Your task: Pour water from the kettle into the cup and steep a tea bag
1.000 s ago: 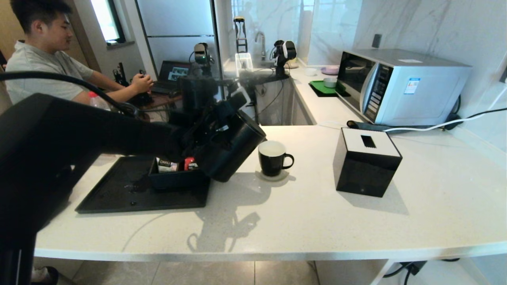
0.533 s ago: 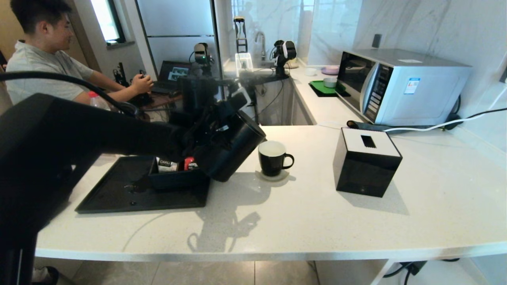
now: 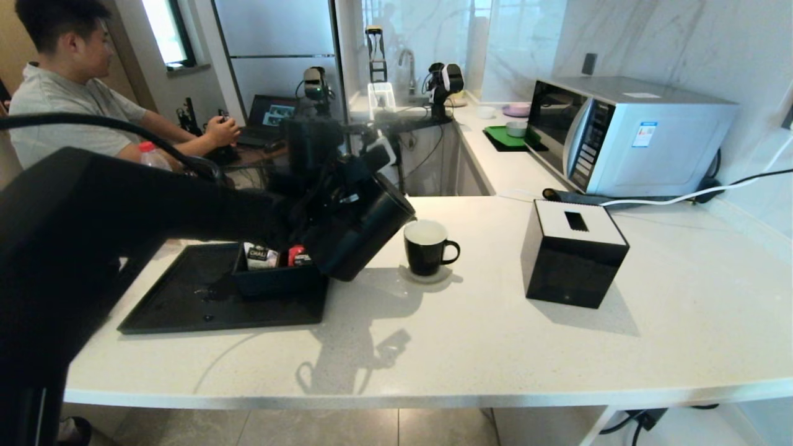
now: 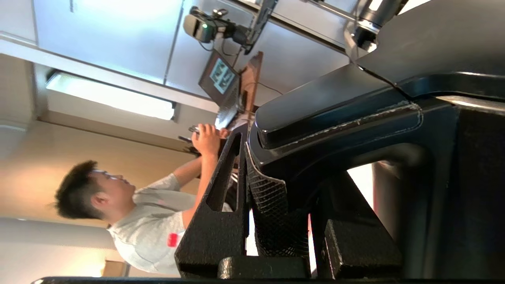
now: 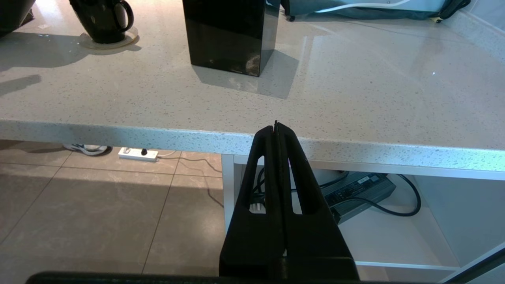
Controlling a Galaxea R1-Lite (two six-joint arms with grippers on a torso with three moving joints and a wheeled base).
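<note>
**Kettle tipped toward the mug, pour stage**

Between the jaws of the left gripper (image 4: 276, 221), seen in the left wrist view, sits the big loop handle of the matte black cylindrical electric kettle (image 3: 359, 232); the textured fingers (image 4: 213, 221) are clamped on it. Held by the handle, the body can be tilted, and the head view shows it leaning with its lid end and spout directed at the small black mug with a white inside (image 3: 427, 248), which stands just beside it on a pale round coaster (image 3: 427, 275). No stream of water is discernible. Behind the kettle, a black tray (image 3: 186, 303) carries a black box of sachets (image 3: 272, 275); the tea bag is not distinguishable. Right gripper (image 5: 276, 130): jaws pressed together, empty, parked below the counter's (image 3: 495, 347) edge, well clear of the pour.
</note>
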